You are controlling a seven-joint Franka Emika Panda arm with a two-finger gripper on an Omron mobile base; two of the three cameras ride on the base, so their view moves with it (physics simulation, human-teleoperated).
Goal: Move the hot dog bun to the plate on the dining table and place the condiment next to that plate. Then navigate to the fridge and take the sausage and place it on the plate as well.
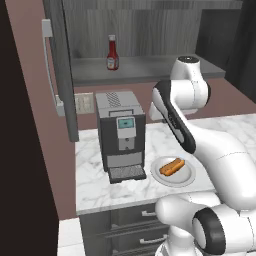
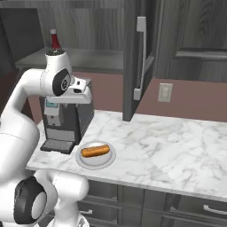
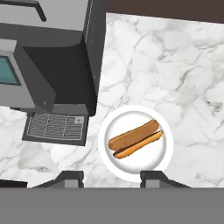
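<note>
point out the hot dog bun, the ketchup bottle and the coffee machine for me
hot dog bun (image 3: 134, 139), hand view, on the upper half beside the split
ketchup bottle (image 1: 112, 56), left base view, on its red body above the label
coffee machine (image 1: 120, 132), left base view, on its front panel below the screen

Small red ketchup bottle (image 2: 55, 41): lower body hidden behind the white arm in the right base view. Grey coffee machine (image 3: 48, 65): cropped by the hand view's edges.

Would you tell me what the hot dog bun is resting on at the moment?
The hot dog bun lies on a white plate on the marble counter, beside the coffee machine. The patch of plate directly beneath the bun is covered.
</note>
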